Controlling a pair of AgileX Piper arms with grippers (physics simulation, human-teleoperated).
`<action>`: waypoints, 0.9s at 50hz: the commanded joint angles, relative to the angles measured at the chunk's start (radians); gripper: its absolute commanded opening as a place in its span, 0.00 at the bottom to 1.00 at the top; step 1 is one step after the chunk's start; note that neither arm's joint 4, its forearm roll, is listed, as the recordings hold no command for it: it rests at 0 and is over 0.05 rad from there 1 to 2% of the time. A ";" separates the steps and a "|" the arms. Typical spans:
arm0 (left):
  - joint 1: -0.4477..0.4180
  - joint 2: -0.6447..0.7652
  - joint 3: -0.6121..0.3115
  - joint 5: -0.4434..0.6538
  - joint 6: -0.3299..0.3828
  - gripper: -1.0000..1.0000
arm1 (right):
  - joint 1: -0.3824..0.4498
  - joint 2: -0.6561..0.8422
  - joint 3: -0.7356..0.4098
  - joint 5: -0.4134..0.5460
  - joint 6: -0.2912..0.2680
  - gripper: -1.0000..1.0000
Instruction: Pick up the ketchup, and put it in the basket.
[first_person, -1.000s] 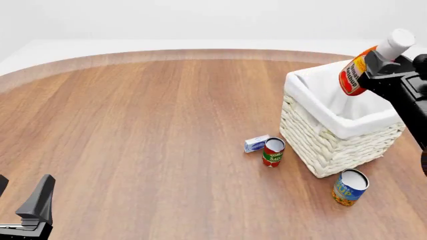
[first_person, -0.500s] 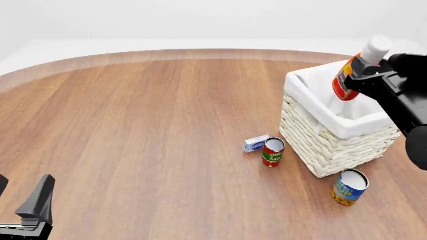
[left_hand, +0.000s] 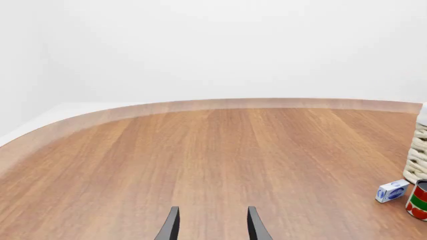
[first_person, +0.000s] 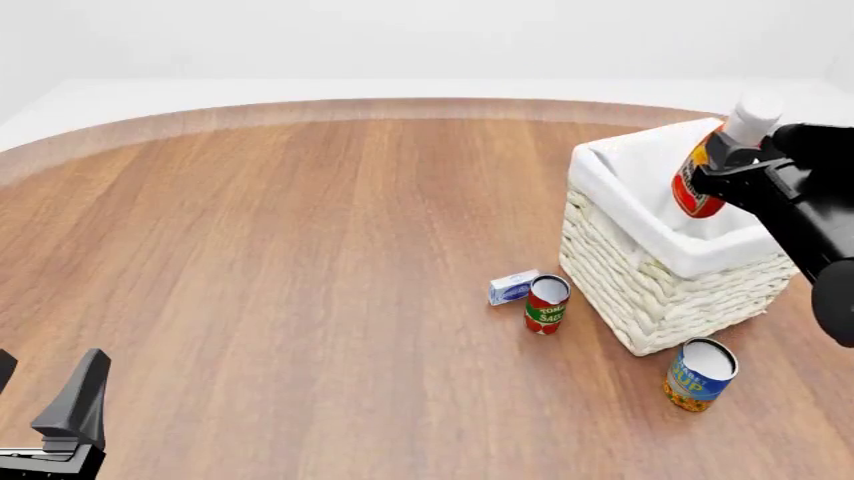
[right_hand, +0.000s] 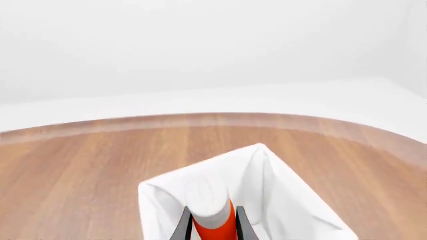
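The idle left gripper (first_person: 54, 425) sits at seven o'clock on the brown wooden table (first_person: 307, 250), fingers parted, empty. At three o'clock the right gripper (first_person: 721, 165) clamps the orange-red, white-capped plastic ketchup bottle (first_person: 697, 185), tilted, over the cream wicker cloth-lined basket (first_person: 667, 270), its base seemingly below the rim. Pickup looks done; lowering and release remain. The basket floor is hidden, and the right gripper's fingers are largely cut off in the wrist view.
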 joint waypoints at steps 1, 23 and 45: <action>0.000 0.000 0.000 0.000 0.000 1.00 | -0.015 0.014 -0.001 -0.003 -0.001 0.00; 0.000 0.000 0.000 0.000 0.000 1.00 | -0.001 0.060 -0.039 0.007 0.000 0.00; 0.000 0.000 0.000 0.000 0.000 1.00 | 0.013 0.097 -0.043 -0.012 0.004 1.00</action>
